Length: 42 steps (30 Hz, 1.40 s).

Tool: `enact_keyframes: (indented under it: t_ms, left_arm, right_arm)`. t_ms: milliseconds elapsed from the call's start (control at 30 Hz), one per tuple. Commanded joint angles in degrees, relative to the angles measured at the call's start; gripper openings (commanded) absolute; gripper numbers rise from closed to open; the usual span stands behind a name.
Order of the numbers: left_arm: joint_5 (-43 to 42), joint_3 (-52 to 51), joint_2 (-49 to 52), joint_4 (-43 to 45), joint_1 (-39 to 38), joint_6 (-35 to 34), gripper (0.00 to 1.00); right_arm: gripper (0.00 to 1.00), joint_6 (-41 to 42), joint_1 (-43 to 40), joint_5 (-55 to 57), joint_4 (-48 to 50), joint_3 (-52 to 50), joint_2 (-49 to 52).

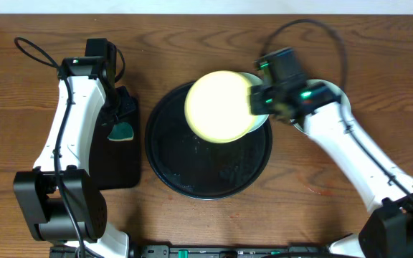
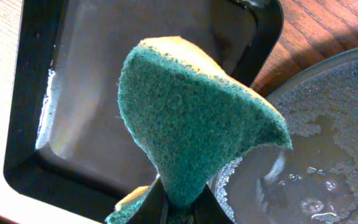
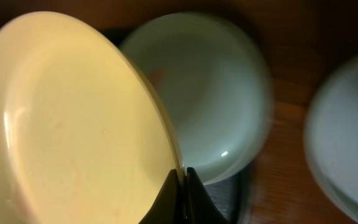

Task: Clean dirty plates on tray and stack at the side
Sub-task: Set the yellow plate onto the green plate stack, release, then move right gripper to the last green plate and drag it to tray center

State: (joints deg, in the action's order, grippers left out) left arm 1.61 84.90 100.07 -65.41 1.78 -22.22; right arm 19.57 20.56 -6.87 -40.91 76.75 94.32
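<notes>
Right pincer (image 3: 183, 186) clamps pale yellow round plastic plate (image 1: 219, 106) over large round black tray (image 1: 185, 175).
Left pincer (image 2: 178, 205), at the tray's 9 o'clock, grips green scouring sponge (image 2: 194, 118).

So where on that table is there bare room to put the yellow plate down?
Bare wood: the far strip beyond the round tray, and the near patch between that tray and the right arm. Crowded: the left, with the rectangular tray and left arm; only a thin gap separates the trays. The right fingers hold the yellow plate.
</notes>
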Motion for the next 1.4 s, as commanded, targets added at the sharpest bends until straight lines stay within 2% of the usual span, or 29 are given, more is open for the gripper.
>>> enact_keyframes:
  t_ms: [0, 100, 200, 400, 700, 733, 800, 1000, 1100, 1233, 1367]
  left_arm:
    - [-0.1, 1.0, -1.0, -0.1, 0.1, 0.8, 0.07]
    - [-0.1, 1.0, -1.0, -0.1, 0.1, 0.8, 0.07]
    - [-0.1, 1.0, -1.0, -0.1, 0.1, 0.8, 0.07]
    - [-0.1, 1.0, -1.0, -0.1, 0.1, 0.8, 0.07]
    - [-0.1, 1.0, -1.0, -0.1, 0.1, 0.8, 0.08]
    - [-0.1, 1.0, -1.0, -0.1, 0.1, 0.8, 0.07]
    - [-0.1, 1.0, -1.0, -0.1, 0.1, 0.8, 0.07]
    - [-0.1, 1.0, -1.0, -0.1, 0.1, 0.8, 0.07]
    - [-0.1, 1.0, -1.0, -0.1, 0.1, 0.8, 0.08]
    - [-0.1, 1.0, -1.0, -0.1, 0.1, 0.8, 0.07]
    - [-0.1, 1.0, -1.0, -0.1, 0.1, 0.8, 0.07]
  right_arm:
    - [0.01, 1.6, -11.1, -4.5, -1.7, 1.1, -1.7]
    - [0.01, 1.6, -21.1, 1.0, -2.9, 1.1, -1.4]
    - [0.01, 0.9, -26.7, 5.3, -3.4, 0.9, -0.6]
    - [0.01, 0.0, -31.4, 10.1, -3.7, 0.3, 3.9]
    - [0.02, -0.5, -31.5, 10.1, -4.2, 0.3, 12.3]
    - [0.09, -0.5, -31.5, 10.1, -4.1, 0.3, 12.2]
    - [0.15, -0.9, -31.5, 10.1, -4.2, 0.6, 11.7]
    - [0.26, -2.7, -31.1, 9.4, -7.1, 3.3, 9.3]
    - [0.32, -6.0, -29.9, 3.6, -7.5, 4.4, 8.0]
    - [0.37, -10.0, -25.2, -11.1, -5.0, 5.0, 8.0]
    - [0.43, -12.5, -17.0, -10.8, 0.7, 5.0, 8.7]
